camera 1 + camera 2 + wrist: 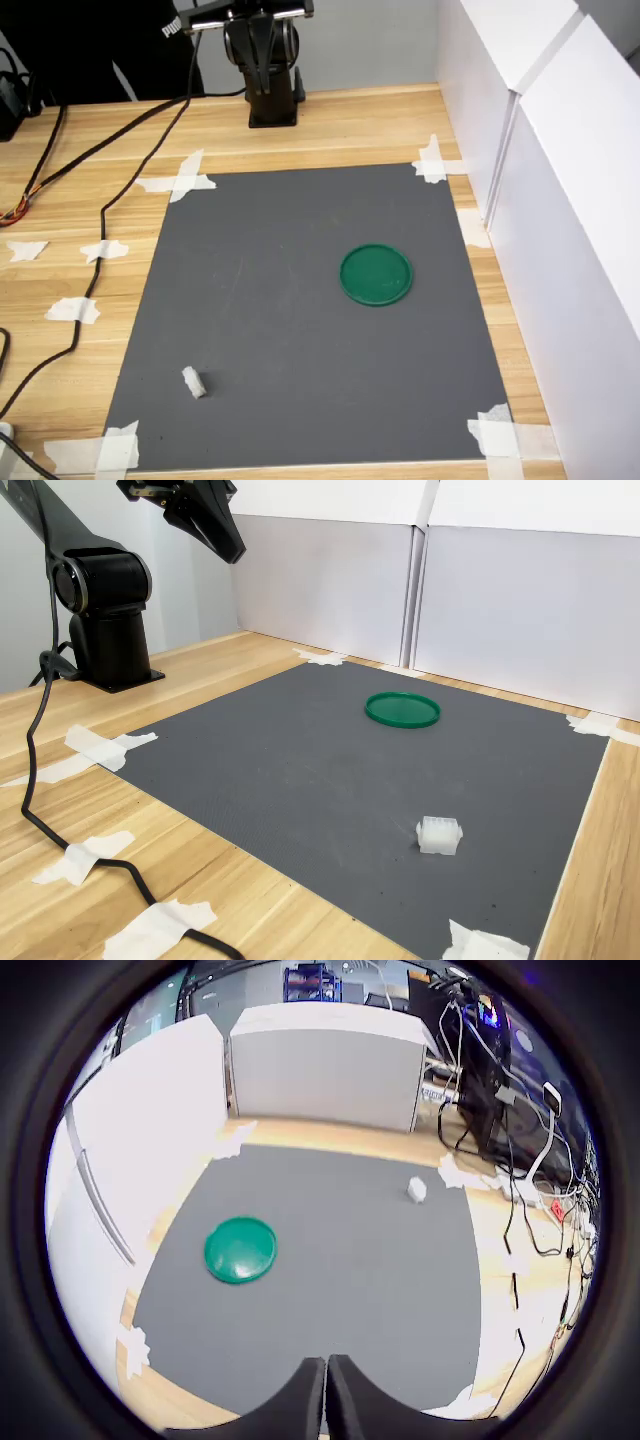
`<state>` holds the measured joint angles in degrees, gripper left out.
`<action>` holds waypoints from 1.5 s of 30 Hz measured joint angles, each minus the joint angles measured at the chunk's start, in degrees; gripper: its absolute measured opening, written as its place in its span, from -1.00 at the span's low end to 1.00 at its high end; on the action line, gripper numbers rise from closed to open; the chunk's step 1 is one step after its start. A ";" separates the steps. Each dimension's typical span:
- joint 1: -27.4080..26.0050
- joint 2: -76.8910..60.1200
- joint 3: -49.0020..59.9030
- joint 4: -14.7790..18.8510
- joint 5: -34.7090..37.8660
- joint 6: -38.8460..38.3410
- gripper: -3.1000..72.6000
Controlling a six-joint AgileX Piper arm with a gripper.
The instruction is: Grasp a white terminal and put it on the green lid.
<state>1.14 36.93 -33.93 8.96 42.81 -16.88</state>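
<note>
The white terminal [193, 382] [439, 834] [417, 1190] lies on the grey mat [300, 330] near a front corner in both exterior views. The green lid [376, 274] [402, 709] [240, 1250] rests flat on the mat, well apart from the terminal, with nothing on it. My gripper [236, 552] [326, 1390] hangs high above the mat's edge near the arm base [105, 620], far from both objects. Its fingers are pressed together with nothing between them.
White panels [560, 200] [450, 590] wall off one side of the wooden table [90, 250]. Tape scraps [180, 180] hold the mat's corners and lie loose on the wood. Black cables [110, 200] [40, 770] run across the table beside the mat.
</note>
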 joint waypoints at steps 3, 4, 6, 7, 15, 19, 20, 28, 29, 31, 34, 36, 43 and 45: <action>0.00 4.84 -2.23 -1.37 2.33 -0.08 -0.96; 0.00 6.55 -2.97 -1.86 3.11 -0.45 -0.96; 0.00 9.57 -4.31 -2.39 4.34 -2.26 -0.95; 0.00 11.18 -5.00 -2.54 4.95 -3.88 -0.93; -3.21 22.08 -13.76 -0.92 9.97 -13.25 -0.36; -6.96 26.19 -19.36 -0.25 11.18 -14.55 0.17; -7.73 27.17 -20.61 -0.43 11.50 -14.60 0.28; -13.77 34.07 -29.50 1.44 16.88 -17.61 0.84; -14.62 34.65 -30.46 2.28 17.35 -18.55 0.85; -16.74 36.17 -32.88 4.55 17.88 -20.92 0.86; -19.01 39.14 -37.02 6.18 18.28 -23.17 0.86; -19.43 42.05 -40.21 5.69 19.25 -23.58 0.87; -19.43 52.06 -51.34 4.43 22.29 -25.62 0.87; -19.43 54.14 -54.33 4.36 22.35 -26.57 0.87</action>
<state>-18.29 91.06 -88.25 13.32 65.15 -43.45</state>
